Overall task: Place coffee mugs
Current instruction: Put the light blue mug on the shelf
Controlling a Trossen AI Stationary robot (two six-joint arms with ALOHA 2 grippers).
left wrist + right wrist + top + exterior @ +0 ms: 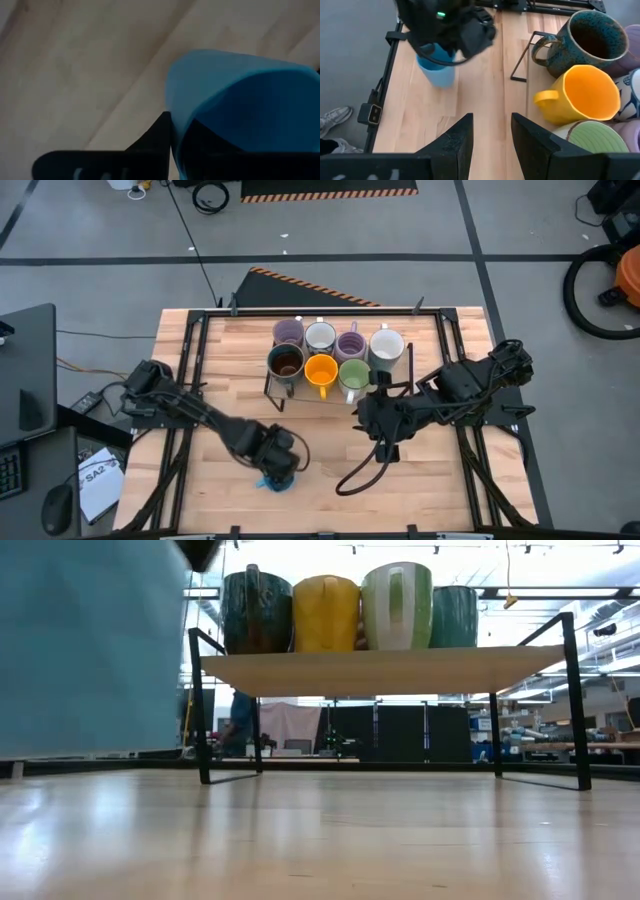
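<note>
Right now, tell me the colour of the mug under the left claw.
Blue. The mug under the left claw shows best in the right wrist view.

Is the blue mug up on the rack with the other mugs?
No, the blue mug is held above the table by the left gripper, away from the rack.

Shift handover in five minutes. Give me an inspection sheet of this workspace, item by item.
Surface: wooden table, black frame rails along its sides.
Job's things: seven mugs on the raised rack, among them the dark brown mug, orange mug and green mug; blue mug held above the table near the front.
Clutter: nothing seen.
Grippers: left gripper over the blue mug, one finger inside its rim, jaws shut on the rim wall; right gripper open, empty, in front of the rack.
Cables: black cable looping across the table below the right arm.
Surroundings: vacuum, striped floor tape.
</note>
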